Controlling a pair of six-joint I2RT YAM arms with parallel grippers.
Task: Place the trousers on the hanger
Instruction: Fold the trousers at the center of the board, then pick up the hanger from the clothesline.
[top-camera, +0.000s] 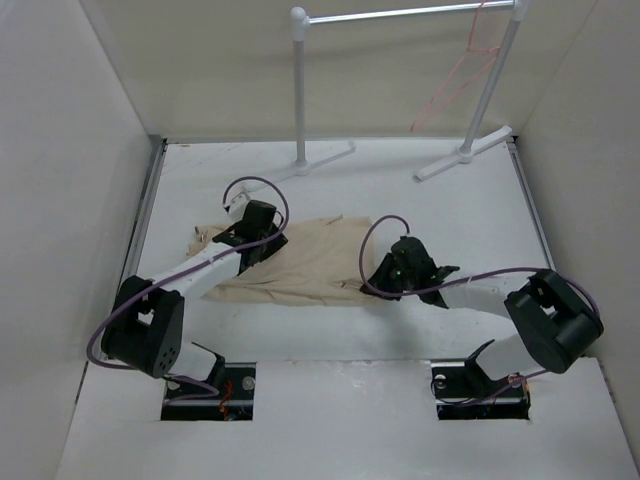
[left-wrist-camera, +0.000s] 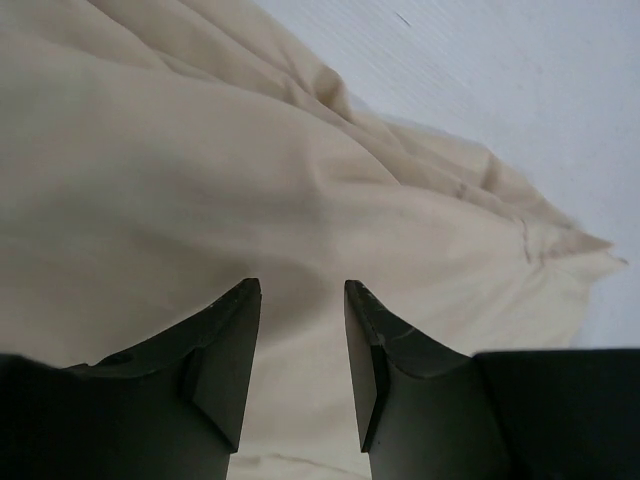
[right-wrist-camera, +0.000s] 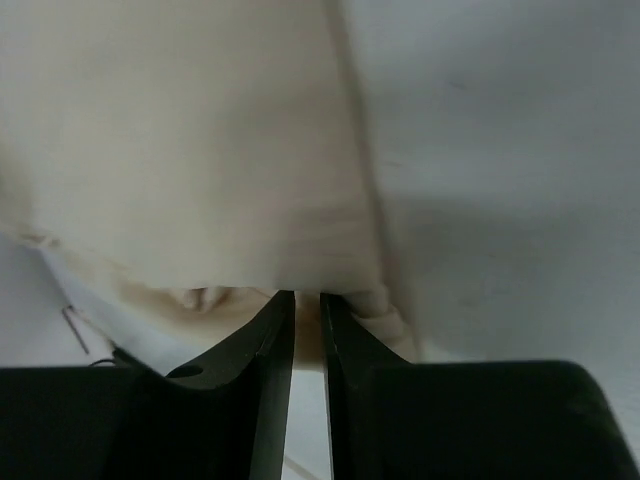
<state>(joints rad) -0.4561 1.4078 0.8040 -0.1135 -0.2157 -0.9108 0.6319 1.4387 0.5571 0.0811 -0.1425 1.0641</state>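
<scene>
The trousers (top-camera: 300, 262) are lying centre on the counter (top-camera: 400, 180), and the hanger (top-camera: 440, 103) is hanging at one o'clock. Your left pincer (left-wrist-camera: 300, 288) is partly open. I cannot tell whether the narrowed right pincer (right-wrist-camera: 306, 296) is gripping, so be seating the trousers deep.

Reaching forward, wrists held low.
Left arm (top-camera: 205, 268) angles inward, left gripper (left-wrist-camera: 300, 288) with jaws parted (a clear gap); right arm (top-camera: 480, 293) likewise, right gripper (right-wrist-camera: 308, 296) narrowed to a slit.

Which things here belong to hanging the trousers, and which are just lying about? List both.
For the job: trousers; hanger.
Just there: rail stand, with the hanger hanging from it; table.
</scene>
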